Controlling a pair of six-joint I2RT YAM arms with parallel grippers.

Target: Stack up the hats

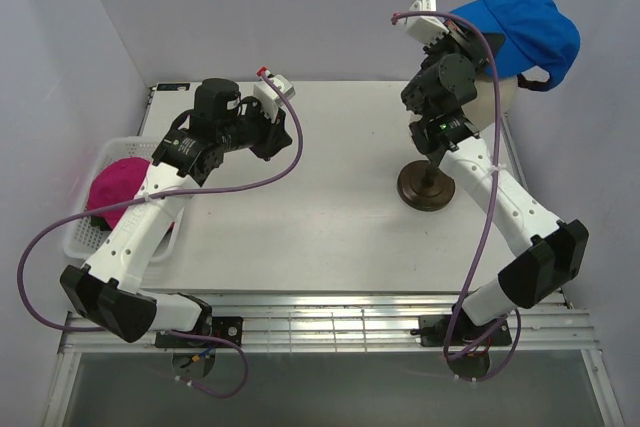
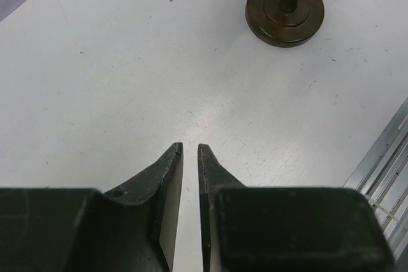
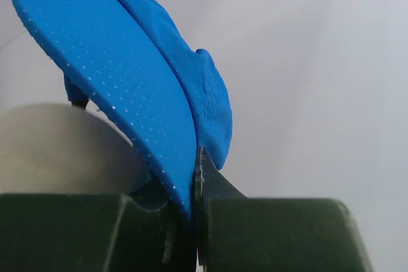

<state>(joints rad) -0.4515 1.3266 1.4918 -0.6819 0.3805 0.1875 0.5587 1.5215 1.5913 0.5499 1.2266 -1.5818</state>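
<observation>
Softness rules: the royal blue perforated fabric baseball cap (image 1: 525, 27), upper right of the frame at the cream mannequin head (image 1: 497, 97), looks light and floppy. Our right gripper (image 3: 193, 186) pinches its stiffer brim, the surest hold, we judge. Fingers of our left gripper (image 2: 189, 151) stand barely parted, empty.

The royal blue fabric baseball cap (image 1: 525, 27) is over the cream mannequin head (image 1: 508, 102), whose dark round base (image 1: 428, 190) stands on the table's (image 1: 330, 217) right side. The magenta pink fabric cap (image 1: 118, 187) lies in the white plastic mesh basket (image 1: 75, 242), far left.
</observation>
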